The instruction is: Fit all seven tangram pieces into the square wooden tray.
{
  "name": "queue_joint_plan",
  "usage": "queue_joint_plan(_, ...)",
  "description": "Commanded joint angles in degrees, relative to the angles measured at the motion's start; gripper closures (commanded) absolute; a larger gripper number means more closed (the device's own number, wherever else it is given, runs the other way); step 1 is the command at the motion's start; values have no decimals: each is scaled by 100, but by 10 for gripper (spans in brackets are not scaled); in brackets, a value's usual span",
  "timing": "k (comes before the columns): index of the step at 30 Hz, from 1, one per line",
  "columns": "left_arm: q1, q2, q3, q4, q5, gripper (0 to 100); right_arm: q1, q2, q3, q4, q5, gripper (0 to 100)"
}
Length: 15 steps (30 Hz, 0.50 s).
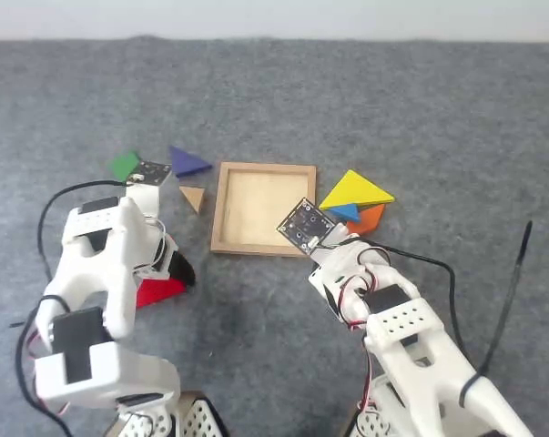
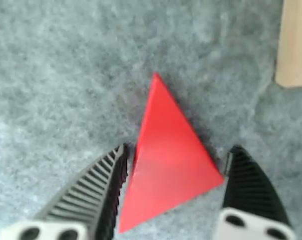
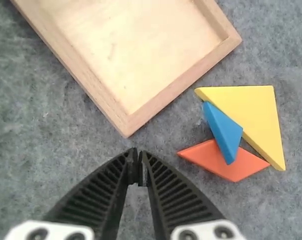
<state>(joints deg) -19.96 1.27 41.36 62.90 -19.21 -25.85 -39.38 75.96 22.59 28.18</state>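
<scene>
We see the left gripper point(image 2: 178, 152) spread wide, a finger on either side of the red triangle point(image 2: 166, 160), clamping nothing; that piece lies flat on the mat point(image 1: 392, 109), left of the tray's point(image 1: 218, 211) near-left corner; the right gripper point(image 3: 139, 159) is closed and empty, just near of the tray's near-right corner; right of the tray, blue point(image 1: 344, 212) overlaps yellow point(image 1: 356, 189) and orange point(image 1: 372, 219); left of it lie tan point(image 1: 193, 198), purple point(image 1: 188, 162) and green point(image 1: 124, 165).

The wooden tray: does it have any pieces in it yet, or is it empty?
Empty. The floor of the wooden tray is bare; the yellow triangle, blue triangle and orange parallelogram lie outside it.
</scene>
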Motion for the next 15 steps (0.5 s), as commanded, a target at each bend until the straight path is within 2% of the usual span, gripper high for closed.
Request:
queue_joint_plan(1, 44, -35, -268, 167, -519, 694, -13, 4, -53, -75, -18, 990)
queue_joint_plan(4, 53, -97, -277, 782, -1609, 694, -13, 4, -53, -75, -18, 990)
queue_joint_plan(6, 18, -79, -295, 862, -1969, 694, -13, 4, -53, -75, -18, 990)
queue_joint_plan(15, -202, -35, -330, 501, -1899, 694, -13, -4, -53, -75, -18, 990)
